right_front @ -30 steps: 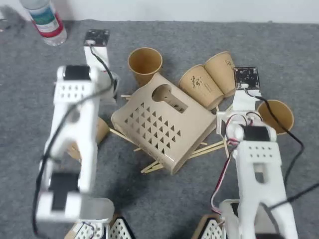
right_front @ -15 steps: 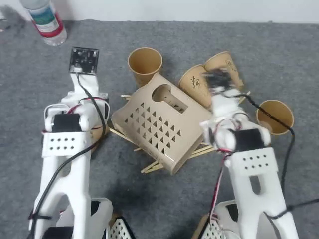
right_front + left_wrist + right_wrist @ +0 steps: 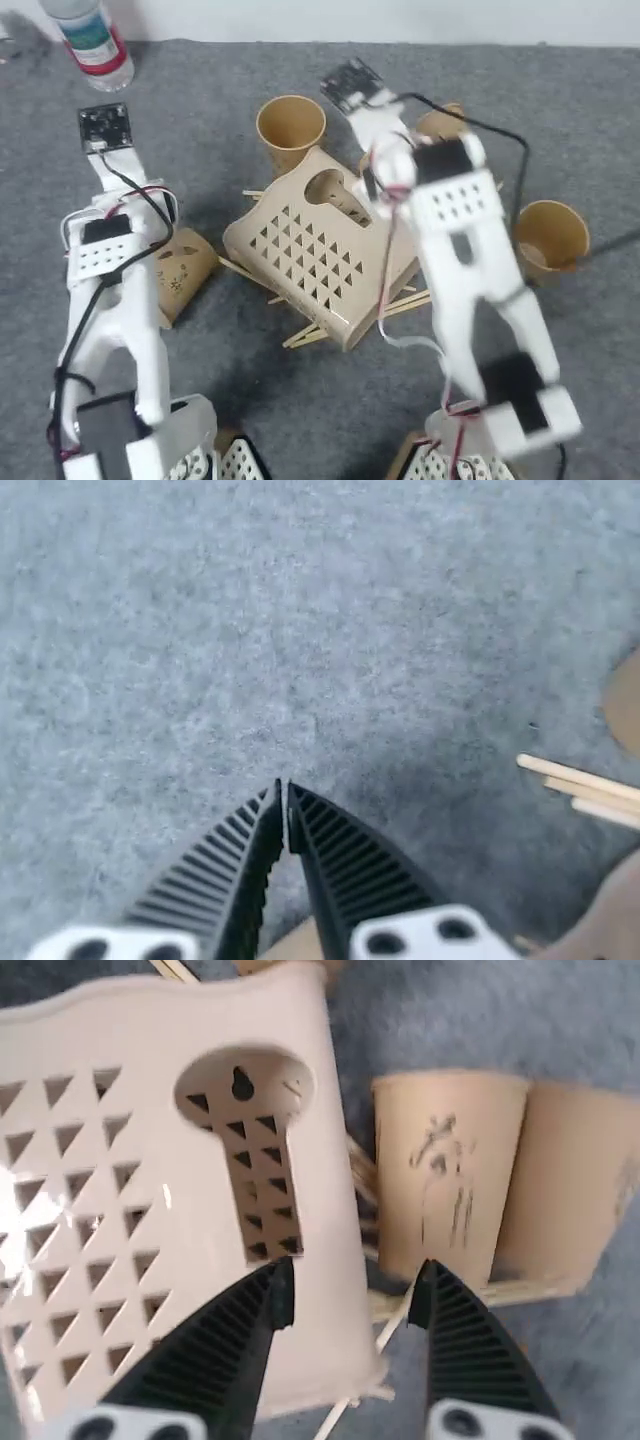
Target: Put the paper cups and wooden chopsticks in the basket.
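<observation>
so the right gripper (image 3: 355, 1272) hangs with jaws apart over the edge of the tipped basket (image 3: 130, 1110) and a lying paper cup (image 3: 445, 1175), left gripper (image 3: 285, 786) pinched together above grey carpet (image 3: 300, 610)

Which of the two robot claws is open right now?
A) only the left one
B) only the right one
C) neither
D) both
B: the right gripper has its fingers spread apart above the basket and a paper cup lying on its side, while the left gripper has its fingers pressed together over the grey carpet.
</observation>
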{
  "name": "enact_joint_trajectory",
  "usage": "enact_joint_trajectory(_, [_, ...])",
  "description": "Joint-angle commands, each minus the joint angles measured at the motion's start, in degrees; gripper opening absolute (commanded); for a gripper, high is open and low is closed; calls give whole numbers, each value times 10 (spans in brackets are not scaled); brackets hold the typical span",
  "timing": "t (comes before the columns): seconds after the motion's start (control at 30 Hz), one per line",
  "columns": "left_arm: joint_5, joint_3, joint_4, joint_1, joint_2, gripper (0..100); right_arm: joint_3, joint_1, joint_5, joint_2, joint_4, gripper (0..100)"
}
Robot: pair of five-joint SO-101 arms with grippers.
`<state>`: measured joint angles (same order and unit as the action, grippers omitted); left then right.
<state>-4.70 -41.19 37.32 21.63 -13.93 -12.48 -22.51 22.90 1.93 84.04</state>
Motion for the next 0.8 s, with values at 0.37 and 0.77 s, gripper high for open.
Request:
enact_joint_trajectory(0.37, [-99,-29,-119,92,0,14,-311,-98,70,261,47,202])
enact_joint_trajectory(0.77, [-135,-75,-189,105,-4,14,-312,-44,90,301,22,202])
